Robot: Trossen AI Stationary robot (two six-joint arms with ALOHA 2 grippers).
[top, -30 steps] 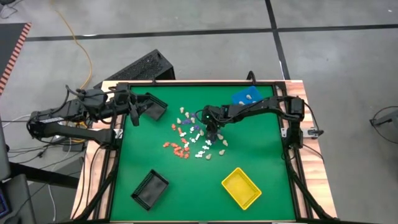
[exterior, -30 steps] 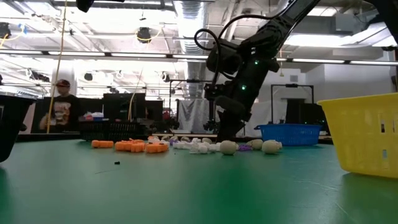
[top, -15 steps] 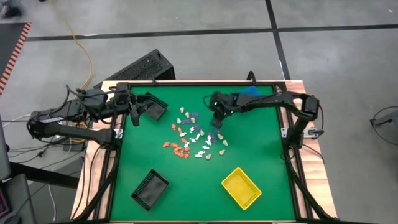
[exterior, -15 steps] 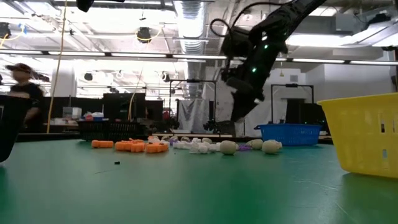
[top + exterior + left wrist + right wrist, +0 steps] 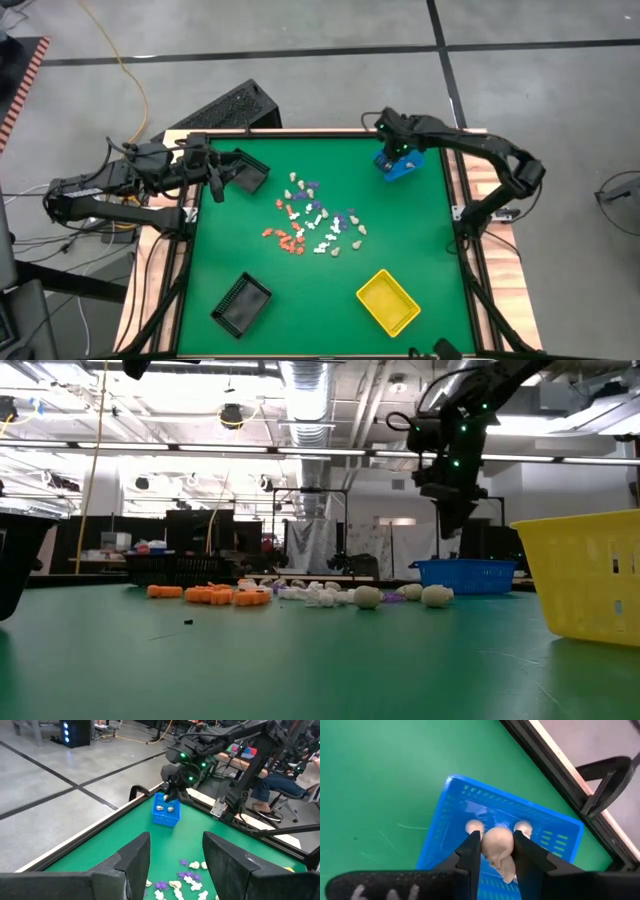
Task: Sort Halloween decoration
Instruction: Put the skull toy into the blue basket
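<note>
While the beige skull [image 5: 498, 845] sits pinched between the right gripper [image 5: 496, 851]'s fingers, the step in hand is the drop into the blue bin [image 5: 470, 805] directly below it. Two beige pieces [image 5: 474, 826] already lie on the bin floor, so this looks like the right home for it. To do it well, I would keep the skull over the middle of the bin, not over a wall, lower a little so it cannot bounce out, then part the fingers fully before lifting away.

Farther out, on the green mat [image 5: 420, 240], the rest of the decorations [image 5: 312, 225] lie in a loose cluster near the centre, well apart from the blue bin: orange ones at one edge, white, purple and beige mixed. Beyond them the left gripper [image 5: 214, 187] waits, fingers spread and empty, at the far side, just beside a black bin [image 5: 248, 172].
</note>
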